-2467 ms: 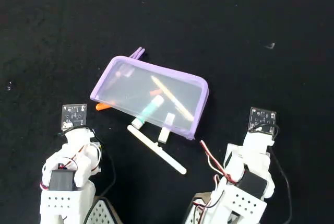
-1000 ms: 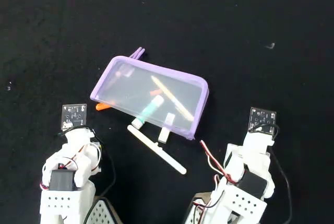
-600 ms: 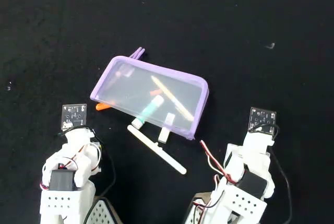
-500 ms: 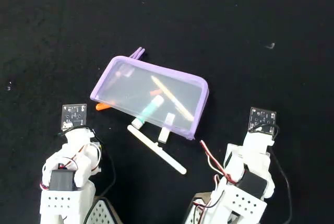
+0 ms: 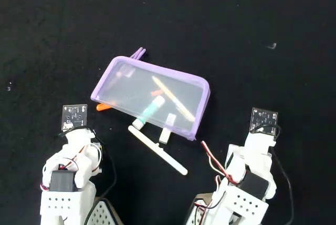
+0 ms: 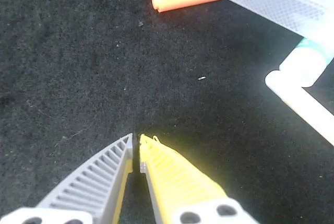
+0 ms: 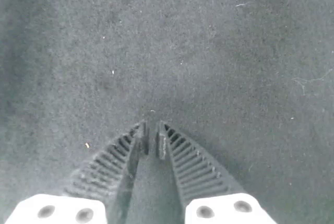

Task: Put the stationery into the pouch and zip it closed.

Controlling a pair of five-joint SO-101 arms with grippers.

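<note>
the left arm [image 5: 68, 167] sits folded at lower left, the left gripper [image 6: 136, 139] pinched closed on nothing. the pouch [image 5: 126, 86] lies mid-frame, a white pen [image 5: 157, 150] just below it. the right arm [image 5: 252, 175], folded at lower right, has the right gripper [image 7: 151, 130] closed, empty.

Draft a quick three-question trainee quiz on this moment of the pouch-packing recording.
1. True or false: the left gripper and the right gripper are both shut with nothing held.
2. The long white pen lies: A) on the table, outside the pouch; B) between a gripper's fingers; C) zipped inside the pouch.
3. What colour is the marker sticking out at the pouch's end nearest the left arm?

Key: 1 true; 2 A; 3 orange.
</note>
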